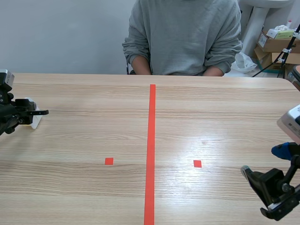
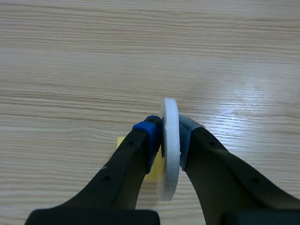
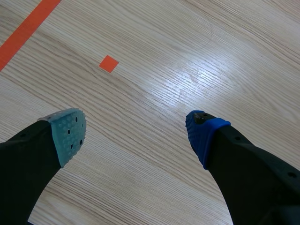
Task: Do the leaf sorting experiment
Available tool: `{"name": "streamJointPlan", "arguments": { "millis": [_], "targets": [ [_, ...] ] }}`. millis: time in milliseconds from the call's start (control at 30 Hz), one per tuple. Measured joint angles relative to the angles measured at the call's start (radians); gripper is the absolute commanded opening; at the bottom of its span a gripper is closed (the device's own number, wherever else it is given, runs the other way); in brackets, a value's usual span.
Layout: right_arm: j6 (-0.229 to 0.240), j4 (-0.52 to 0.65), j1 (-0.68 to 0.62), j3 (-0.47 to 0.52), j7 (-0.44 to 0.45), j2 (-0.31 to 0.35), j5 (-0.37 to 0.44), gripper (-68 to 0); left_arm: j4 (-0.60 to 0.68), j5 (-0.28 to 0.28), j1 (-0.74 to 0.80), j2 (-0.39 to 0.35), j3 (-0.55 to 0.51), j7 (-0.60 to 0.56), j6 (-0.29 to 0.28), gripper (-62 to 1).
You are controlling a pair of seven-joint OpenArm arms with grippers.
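So the left gripper point(image 2: 170, 133) is pinching a white disc point(image 2: 170, 154) edge-on. The blue pad sits on one face and the grey pad on the other, and the disc stands upright between the fingers, just above the wooden table point(image 1: 93, 136) at its left edge. There's a bit of something yellow point(image 2: 120, 140) peeking out behind the blue-padded finger, but I can't tell what it is. The right gripper point(image 3: 137, 135) is spread wide with nothing in it, hovering over bare wood near the small orange-red square point(image 3: 108, 63). A person in a grey sweatshirt point(image 1: 183, 37) is sitting across the table.
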Motion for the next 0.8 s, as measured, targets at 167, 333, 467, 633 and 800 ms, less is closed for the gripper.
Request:
{"name": "streamJointPlan", "arguments": {
  "millis": [167,333,467,633,800],
  "targets": [
    [0.000,0.000,0.000,0.000,0.000,0.000,0.000,-23.4,0.000,0.039,0.000,0.013,0.000,0.003,-0.001,-56.1],
    [0.000,0.000,0.000,0.000,-0.001,0.000,0.000,-23.4,0.000,0.038,0.000,0.012,0.000,0.002,0.000,-53.6],
    [0.000,0.000,0.000,0.000,-0.001,0.000,0.000,-23.4,0.000,0.038,0.000,0.012,0.000,-0.013,0.003,-37.3],
    [0.000,0.000,0.000,0.000,-0.001,0.000,0.000,-23.4,0.001,0.045,0.000,0.012,0.000,-0.013,0.008,-7.4],
    [0.000,0.000,0.000,0.000,-0.001,0.000,0.000,-23.4,0.004,0.045,0.000,0.011,0.000,0.019,0.016,1.4]
  ]
}}
